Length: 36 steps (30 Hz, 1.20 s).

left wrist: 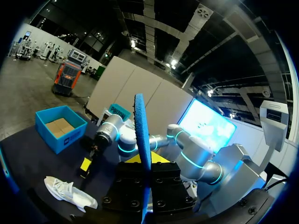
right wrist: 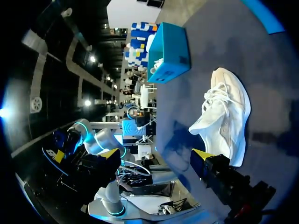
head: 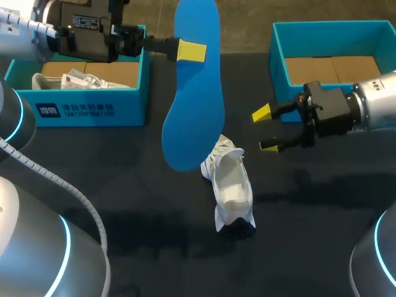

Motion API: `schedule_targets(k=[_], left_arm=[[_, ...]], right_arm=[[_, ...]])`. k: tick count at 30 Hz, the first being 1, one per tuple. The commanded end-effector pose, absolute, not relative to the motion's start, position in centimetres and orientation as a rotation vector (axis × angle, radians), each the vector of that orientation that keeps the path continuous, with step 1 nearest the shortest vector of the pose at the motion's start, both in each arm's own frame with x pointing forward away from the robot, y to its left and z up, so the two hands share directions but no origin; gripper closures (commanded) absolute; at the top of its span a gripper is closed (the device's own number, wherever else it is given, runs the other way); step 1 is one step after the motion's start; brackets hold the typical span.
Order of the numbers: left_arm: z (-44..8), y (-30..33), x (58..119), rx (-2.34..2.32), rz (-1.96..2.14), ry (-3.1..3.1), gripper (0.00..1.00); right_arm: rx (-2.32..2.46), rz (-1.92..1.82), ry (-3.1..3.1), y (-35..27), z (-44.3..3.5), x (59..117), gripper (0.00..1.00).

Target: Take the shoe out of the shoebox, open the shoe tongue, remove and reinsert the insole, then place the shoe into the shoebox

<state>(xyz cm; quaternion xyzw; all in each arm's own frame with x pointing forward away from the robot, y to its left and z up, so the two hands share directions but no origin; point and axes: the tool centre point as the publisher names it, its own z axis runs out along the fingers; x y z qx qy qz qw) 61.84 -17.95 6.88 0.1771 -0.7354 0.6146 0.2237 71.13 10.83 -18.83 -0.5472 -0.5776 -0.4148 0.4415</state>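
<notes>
- Insole (head: 195,93), blue, hangs clamped near its upper end in the left gripper (head: 190,51), whose yellow-tipped fingers press it from both faces. It is clear of the table, long axis running 12 to 6 in the head view.
- Shoe (head: 232,185), white, stands upright just past the insole's lower end, towards 5 o'clock. Its long axis also runs roughly 12 to 6, so the two are nearly parallel.
- Right gripper (head: 265,130) hovers near the shoe at its 1 o'clock, jaws apart and empty. It is the nearer arm for steadying the shoe.
- Reinserting probably calls for lowering the insole's free end into the shoe's opening.
- Table (head: 124,185) is dark and matte. One teal shoebox (head: 86,108) sits at 10 o'clock and another (head: 278,55) at 2 o'clock, both well apart from the shoe.
</notes>
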Motion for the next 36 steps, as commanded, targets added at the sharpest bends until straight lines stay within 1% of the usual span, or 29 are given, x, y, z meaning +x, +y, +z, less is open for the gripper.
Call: schedule_targets(k=[1,9,14,17,20,35,36], left_arm=[[6.9,-18.0,61.9,0.487,1.693,-2.031,1.0],[6.4,-15.1,65.2,0.274,1.803,-2.283,1.0],[6.0,-13.8,67.0,0.068,1.946,-2.321,1.0],[6.2,-13.7,67.0,-0.159,2.024,-2.428,1.0],[5.9,-13.6,66.1,-0.555,2.066,-2.571,1.0],[5.9,-13.6,66.1,-0.555,2.066,-2.571,1.0],[5.3,-14.0,66.1,-0.597,2.084,-2.54,1.0]], right_arm=[[-1.36,-1.03,-1.433,10.9,-18.9,71.1,0.0],[-1.36,-1.03,-1.433,10.9,-18.9,71.1,0.0],[-1.36,-1.03,-1.433,10.9,-18.9,71.1,0.0],[-1.36,-1.03,-1.433,10.9,-18.9,71.1,0.0],[-1.36,-1.03,-1.433,10.9,-18.9,71.1,0.0],[-1.36,-1.03,-1.433,10.9,-18.9,71.1,0.0],[-1.36,-1.03,-1.433,10.9,-18.9,71.1,0.0]])
